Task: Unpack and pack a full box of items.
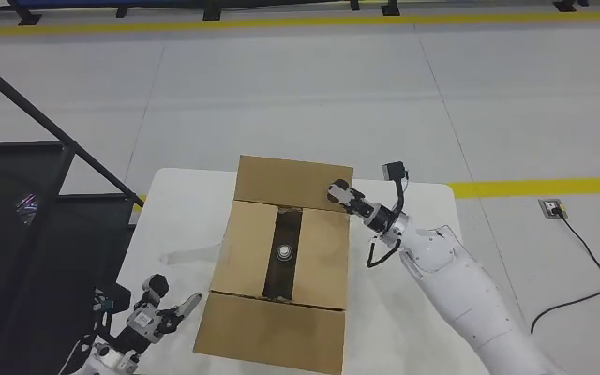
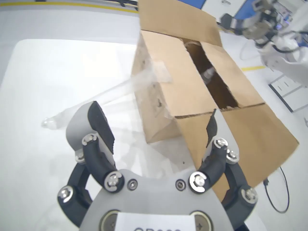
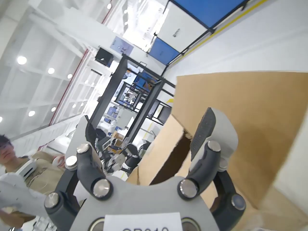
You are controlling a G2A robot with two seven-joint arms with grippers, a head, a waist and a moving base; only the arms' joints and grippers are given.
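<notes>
A brown cardboard box (image 1: 281, 272) stands in the middle of the white table (image 1: 178, 206). Its two long top flaps lie almost flat, with a dark gap between them. Through the gap a small round silvery item (image 1: 284, 251) shows, also seen as the item (image 2: 208, 72) in the left wrist view. The far end flap (image 3: 240, 111) stands up. My right gripper (image 1: 339, 194) hangs open at the box's far right corner, its fingers (image 3: 207, 128) beside that flap. My left gripper (image 1: 178, 306) is open and empty near the table's front left, just off the box's (image 2: 180, 78) near corner.
A strip of clear tape (image 2: 96, 97) trails from the box's left side onto the table, where it shows as a faint strip (image 1: 192, 251). A black frame with dark cloth (image 1: 47, 216) stands left of the table. A cable (image 1: 572, 309) lies on the floor at right.
</notes>
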